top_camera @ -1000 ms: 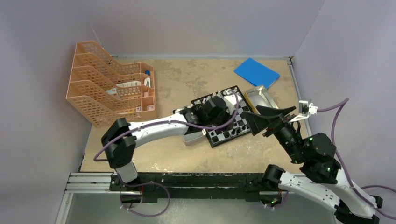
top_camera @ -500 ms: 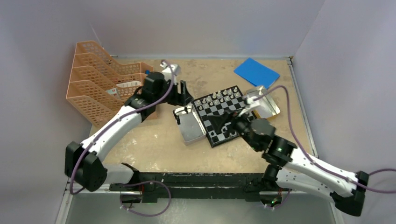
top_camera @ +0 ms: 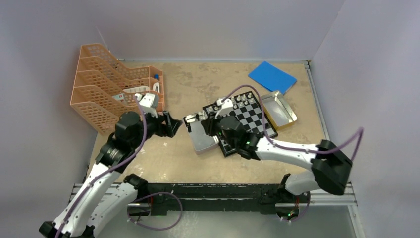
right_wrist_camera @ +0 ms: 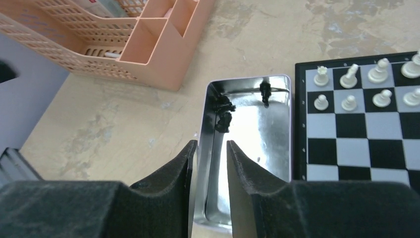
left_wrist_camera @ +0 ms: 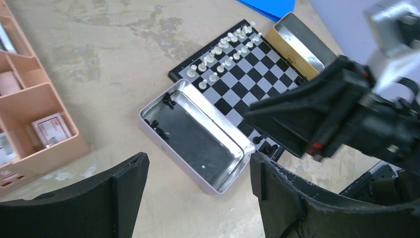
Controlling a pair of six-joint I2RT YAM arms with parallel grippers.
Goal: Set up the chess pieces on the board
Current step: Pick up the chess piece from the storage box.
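The board (top_camera: pixel 255 119) lies mid-table, with white chess pieces (top_camera: pixel 237 101) in rows along its far edge. In the right wrist view those white pieces (right_wrist_camera: pixel 366 84) fill the farthest squares of the board (right_wrist_camera: pixel 366 129). Black pieces (right_wrist_camera: pixel 224 111) lie in the far corner of a silver tin (right_wrist_camera: pixel 257 144) beside the board. My right gripper (right_wrist_camera: pixel 212 146) hovers well above that tin with its jaws narrowed; a sliver of gap still shows. My left gripper (left_wrist_camera: pixel 198 163) hangs open and empty, left of the silver tin (left_wrist_camera: pixel 198 134). Two black pieces (left_wrist_camera: pixel 267 146) stand on the board's near edge.
An orange desk organiser (top_camera: pixel 114 94) fills the back left. A gold tin (top_camera: pixel 280 110) lies against the board's right side, with a blue pad (top_camera: pixel 272 77) behind it. The right arm (left_wrist_camera: pixel 337 114) reaches across the board's near part.
My left arm has pulled back from the board to the left, and its jaws have opened wider. My right arm has swung across the board to the silver tin, and its jaws have narrowed.
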